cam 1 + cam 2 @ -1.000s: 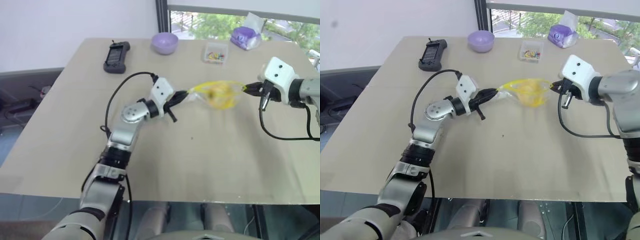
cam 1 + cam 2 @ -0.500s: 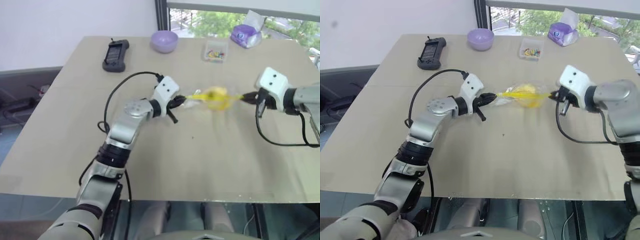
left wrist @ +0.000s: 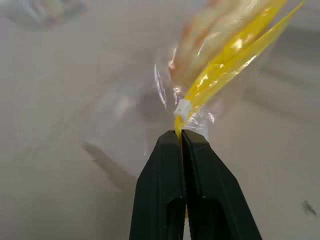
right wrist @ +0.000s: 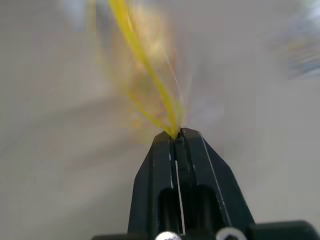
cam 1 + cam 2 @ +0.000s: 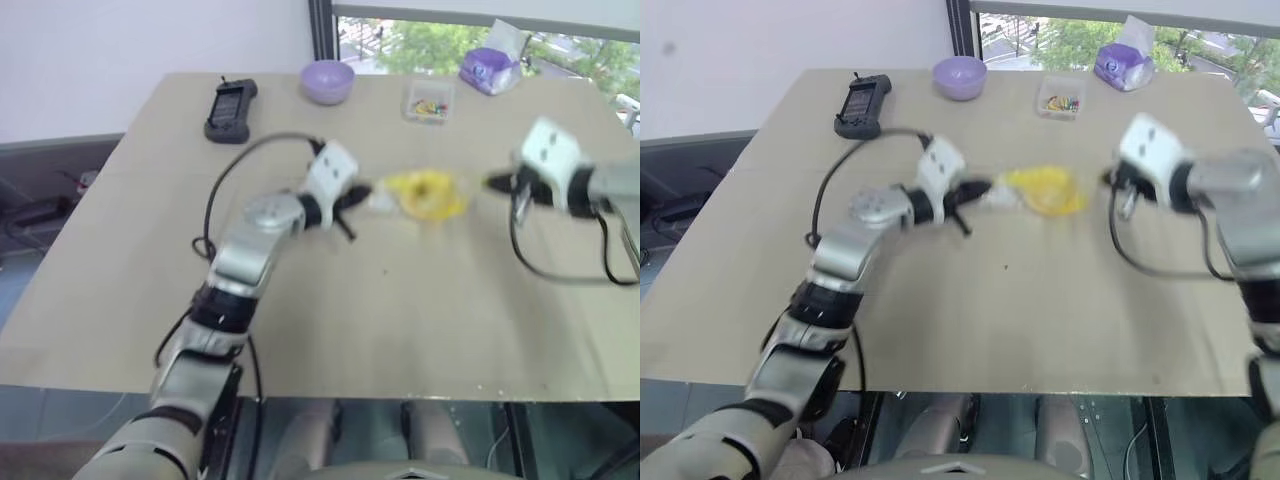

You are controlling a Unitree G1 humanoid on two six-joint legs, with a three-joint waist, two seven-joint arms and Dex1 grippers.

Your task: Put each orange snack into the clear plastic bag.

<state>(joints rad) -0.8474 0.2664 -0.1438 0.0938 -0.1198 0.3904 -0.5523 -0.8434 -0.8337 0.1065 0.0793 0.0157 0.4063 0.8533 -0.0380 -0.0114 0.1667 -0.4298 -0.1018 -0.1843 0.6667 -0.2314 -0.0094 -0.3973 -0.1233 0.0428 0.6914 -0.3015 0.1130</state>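
Free room and obstacles. The clear plastic bag (image 5: 425, 194), strung between the left gripper (image 5: 362, 190) and right gripper (image 5: 492, 183), bars the table's (image 5: 400, 320) middle. Bare tabletop lies on the near side. Along the far edge stand a black handset (image 5: 230, 110), purple bowl (image 5: 328, 82), small clear box (image 5: 429, 103) and purple packet (image 5: 490, 68).

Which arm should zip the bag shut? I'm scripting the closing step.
Probably left: the left tool is shut on the clear plastic bag right beside the white slider; the right tool pinches the strip's far end.
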